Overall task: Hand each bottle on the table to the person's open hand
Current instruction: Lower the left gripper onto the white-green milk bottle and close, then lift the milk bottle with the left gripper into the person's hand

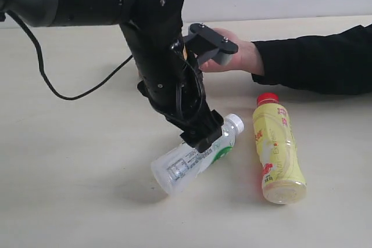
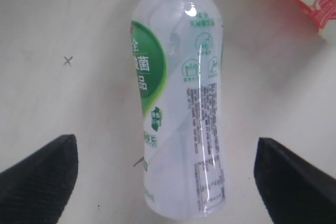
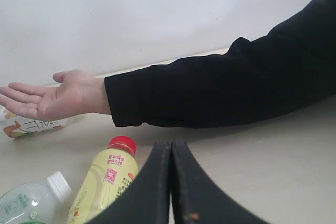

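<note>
The white-capped bottle with a green-white label lies on the table. My left gripper hangs low over its middle. It is open, and its fingers stand well apart on either side of this bottle without touching it. A yellow red-capped bottle lies to the right. The person's open hand rests palm up behind the arm, with a black sleeve. My right gripper is shut and empty, facing the hand. Behind the hand lies a small bottle with a fruit-picture label.
A black cable trails over the table at the left. The person's sleeved forearm lies across the back right. A white wall closes off the far edge.
</note>
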{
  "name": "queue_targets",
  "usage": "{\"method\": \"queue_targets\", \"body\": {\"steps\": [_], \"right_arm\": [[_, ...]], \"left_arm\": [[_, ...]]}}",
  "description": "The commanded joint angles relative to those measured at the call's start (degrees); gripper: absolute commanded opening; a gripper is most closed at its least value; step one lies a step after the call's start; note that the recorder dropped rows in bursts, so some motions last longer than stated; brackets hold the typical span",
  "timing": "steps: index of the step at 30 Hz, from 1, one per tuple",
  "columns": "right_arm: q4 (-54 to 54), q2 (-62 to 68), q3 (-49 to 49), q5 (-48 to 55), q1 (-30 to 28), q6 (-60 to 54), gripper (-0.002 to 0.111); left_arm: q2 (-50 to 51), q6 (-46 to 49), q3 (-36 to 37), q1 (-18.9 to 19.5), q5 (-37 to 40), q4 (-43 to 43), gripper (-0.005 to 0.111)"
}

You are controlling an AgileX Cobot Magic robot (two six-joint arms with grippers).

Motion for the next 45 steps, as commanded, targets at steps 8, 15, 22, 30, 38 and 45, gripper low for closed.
{"method": "queue_targets", "body": {"steps": [8,15,22,30,38,45], "right_arm": [[0.0,-0.3,0.2,-0.4,0.0,-0.1,0.0],[0.0,-0.3,0.2,-0.4,0.0,-0.1,0.0],[0.0,-0.3,0.2,-0.4,0.0,-0.1,0.0],[0.0,-0.3,0.2,-0.4,0.0,-0.1,0.0],[0.0,-0.3,0.2,-0.4,0.0,-0.1,0.0],[0.0,-0.3,0.2,-0.4,0.0,-0.1,0.0]], "left_arm": [[4.8,-0.4,2.8,-0.3,-5.5,-2.1,0.086],[7.7,-0.2,2.8,-0.3,-6.4,-2.8,0.086],[9.1,-0.1,2.8,-0.3,-6.9,-3.2,0.086],[9.1,-0.8,2.8,-0.3,-7.0,-4.2,0.045],[9.1,-0.8,2.8,-0.3,-6.4,-6.7,0.0],[6.4,-0.8,0.3,-0.1,-1.7,-6.5,0.0]]}}
